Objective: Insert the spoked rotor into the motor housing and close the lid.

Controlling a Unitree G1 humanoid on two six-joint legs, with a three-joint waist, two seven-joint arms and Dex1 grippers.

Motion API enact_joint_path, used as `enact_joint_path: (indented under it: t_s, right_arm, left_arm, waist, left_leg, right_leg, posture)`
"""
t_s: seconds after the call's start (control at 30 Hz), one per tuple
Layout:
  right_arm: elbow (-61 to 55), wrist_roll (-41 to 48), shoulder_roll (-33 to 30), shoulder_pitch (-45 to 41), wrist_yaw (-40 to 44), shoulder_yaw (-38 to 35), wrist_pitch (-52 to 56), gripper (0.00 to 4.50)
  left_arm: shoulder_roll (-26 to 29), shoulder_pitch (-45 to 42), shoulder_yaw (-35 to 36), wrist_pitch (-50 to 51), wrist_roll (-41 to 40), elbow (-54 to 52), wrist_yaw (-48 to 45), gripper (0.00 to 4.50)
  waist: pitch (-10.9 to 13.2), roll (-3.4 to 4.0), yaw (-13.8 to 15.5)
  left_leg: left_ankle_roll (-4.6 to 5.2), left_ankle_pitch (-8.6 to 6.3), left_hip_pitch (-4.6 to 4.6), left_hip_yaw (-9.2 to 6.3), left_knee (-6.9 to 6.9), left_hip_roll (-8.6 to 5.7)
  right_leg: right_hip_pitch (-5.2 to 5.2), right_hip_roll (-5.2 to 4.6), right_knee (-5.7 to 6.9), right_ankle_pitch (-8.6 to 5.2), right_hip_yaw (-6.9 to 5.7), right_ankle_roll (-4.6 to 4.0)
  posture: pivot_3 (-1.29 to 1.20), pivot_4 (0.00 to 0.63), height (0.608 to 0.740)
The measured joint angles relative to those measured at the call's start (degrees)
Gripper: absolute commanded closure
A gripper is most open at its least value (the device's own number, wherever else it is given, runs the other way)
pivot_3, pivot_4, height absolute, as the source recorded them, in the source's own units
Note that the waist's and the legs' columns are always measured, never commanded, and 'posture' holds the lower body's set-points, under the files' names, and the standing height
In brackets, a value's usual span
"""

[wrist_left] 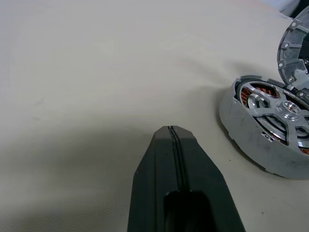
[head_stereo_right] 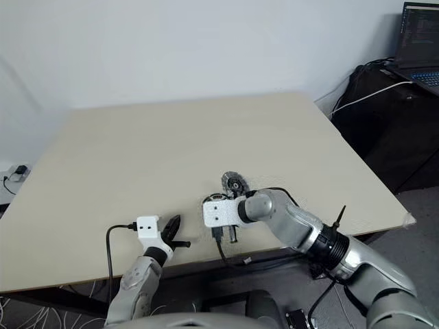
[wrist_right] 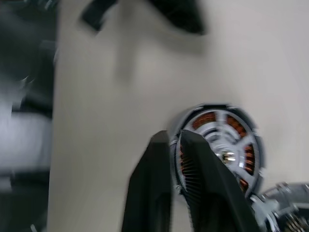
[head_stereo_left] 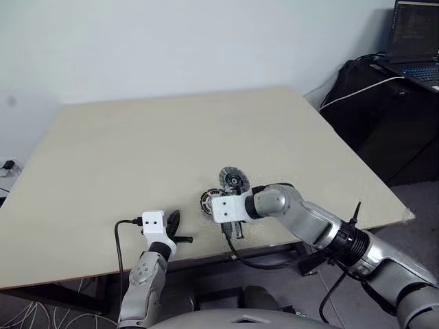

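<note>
On table, motor housing (wrist_left: 270,130) flat, face up

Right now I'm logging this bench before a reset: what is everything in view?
table: one, beige, under the parts
motor housing: one, grey with copper windings, near the table's front edge
spoked rotor: one, silvery spokes, seated in the housing
lid: one, silver-grey, ribbed, tilted, just behind the housing
laptop: one, dark, open, beyond the table's far right corner
left gripper: one, black, shut, left of the housing
right gripper: one, black, at the housing's rim
</note>
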Motion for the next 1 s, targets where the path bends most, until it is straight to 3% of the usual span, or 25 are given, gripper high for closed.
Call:
enact_joint_path:
  t_s: [0.47,0.67,1.0]
  right_arm:
    - [14.59,-10.91,5.39,-5.1,8.35,-0.27,-12.98,3.95]
    - [14.76,-12.12,5.49,-5.1,10.45,-2.15,-13.93,2.13]
    - [16.8,-14.17,4.95,-5.09,14.14,-3.26,-15.19,2.13]
  left_arm:
    - [-0.13,0.14,-0.13,0.04,0.0,0.0,0.33,4.5]
    - [-0.2,0.22,-0.06,0.03,-0.03,0.0,0.36,4.5]
    - [-0.22,0.24,-0.08,0.02,-0.05,0.0,0.34,4.5]
  waist:
    - [0.04,-0.07,2.02]
    - [0.04,-0.07,2.17]
    - [0.04,-0.07,2.18]
  left_leg:
    - [0.01,-0.01,0.0,0.01,0.08,-0.04]
    - [0.01,-0.01,0.0,0.01,0.08,-0.04]
    - [0.0,0.0,0.01,0.02,0.08,-0.04]
  right_leg:
    - [0.02,0.0,-0.01,0.26,0.0,-0.42]
    - [0.02,0.0,0.0,0.26,0.0,-0.42]
    - [0.02,0.0,0.0,0.27,0.0,-0.44]
  posture:
    - [0.0,0.0,0.74]
    - [0.0,0.0,0.74]
    - [0.0,0.0,0.74]
